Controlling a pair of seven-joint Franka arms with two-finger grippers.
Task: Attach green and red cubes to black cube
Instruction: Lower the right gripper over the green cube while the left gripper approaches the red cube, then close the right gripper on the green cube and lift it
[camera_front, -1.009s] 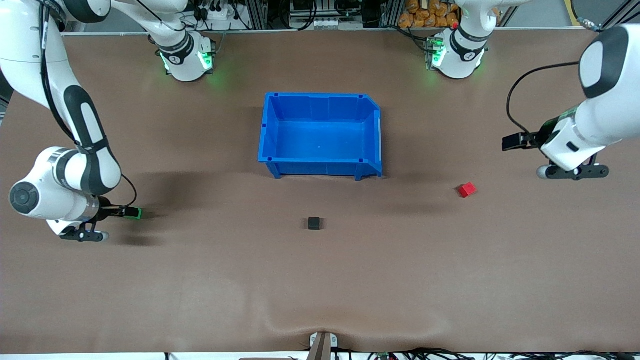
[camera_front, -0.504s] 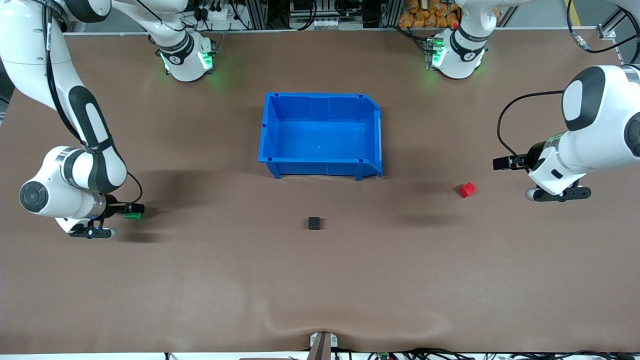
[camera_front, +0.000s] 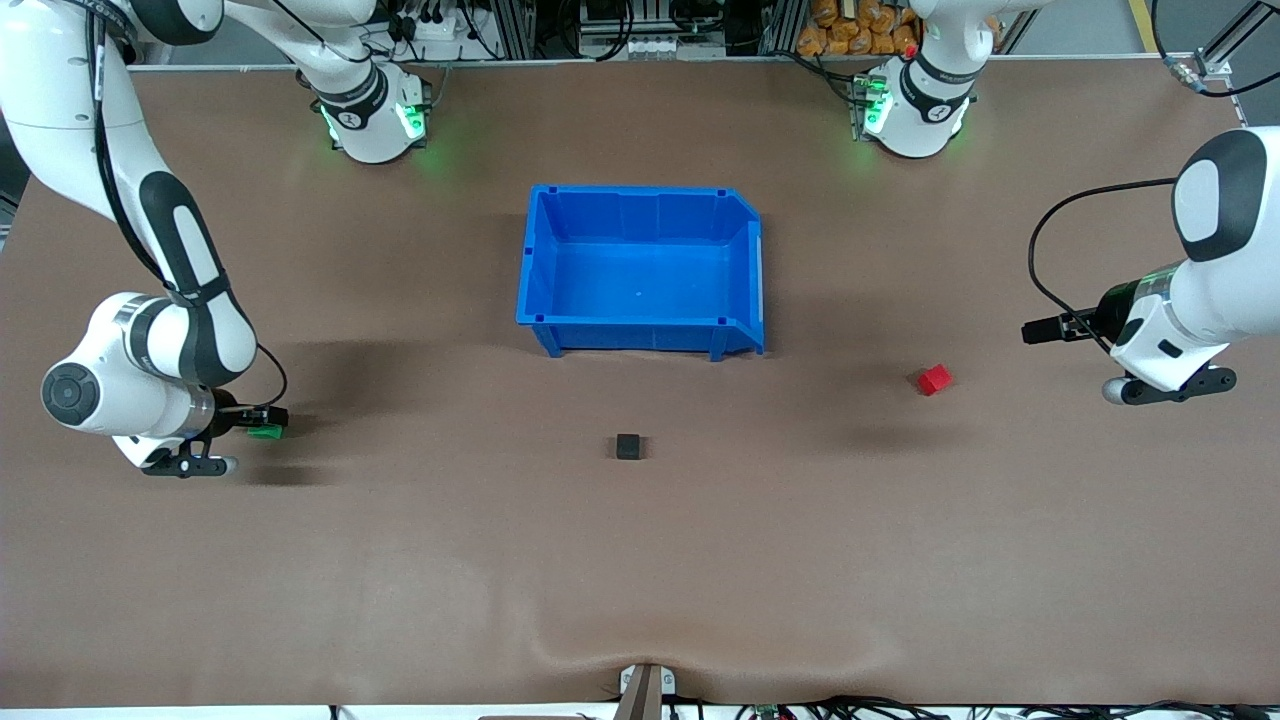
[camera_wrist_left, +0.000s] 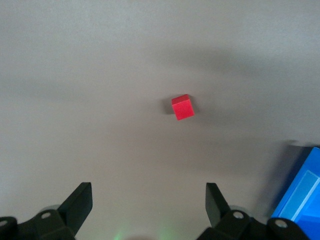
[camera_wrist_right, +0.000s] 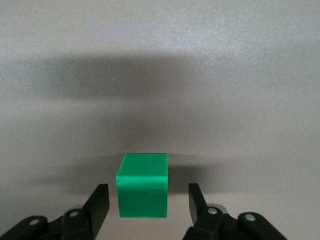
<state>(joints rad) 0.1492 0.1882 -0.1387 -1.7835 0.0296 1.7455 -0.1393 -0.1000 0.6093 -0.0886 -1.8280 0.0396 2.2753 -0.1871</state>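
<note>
The green cube (camera_front: 266, 432) sits on the table at the right arm's end. My right gripper (camera_front: 262, 420) is down around it. In the right wrist view the green cube (camera_wrist_right: 142, 192) stands between the fingers of the right gripper (camera_wrist_right: 147, 191), with a narrow gap on each side, so the gripper is open. The black cube (camera_front: 628, 446) lies alone mid-table, nearer the front camera than the bin. The red cube (camera_front: 934, 379) rests toward the left arm's end. My left gripper (camera_front: 1042, 330) hovers open and empty beside it. In the left wrist view the red cube (camera_wrist_left: 182, 107) lies ahead of the left gripper (camera_wrist_left: 148, 189).
A large blue bin (camera_front: 640, 190) stands empty mid-table, farther from the front camera than the black cube. One corner of the blue bin (camera_wrist_left: 305, 200) shows in the left wrist view. The brown table cover bulges slightly at the front edge.
The right gripper settled lower over the green cube, then its fingers drew in around it. The left arm dipped toward the red cube, then pulled back toward its own end of the table.
</note>
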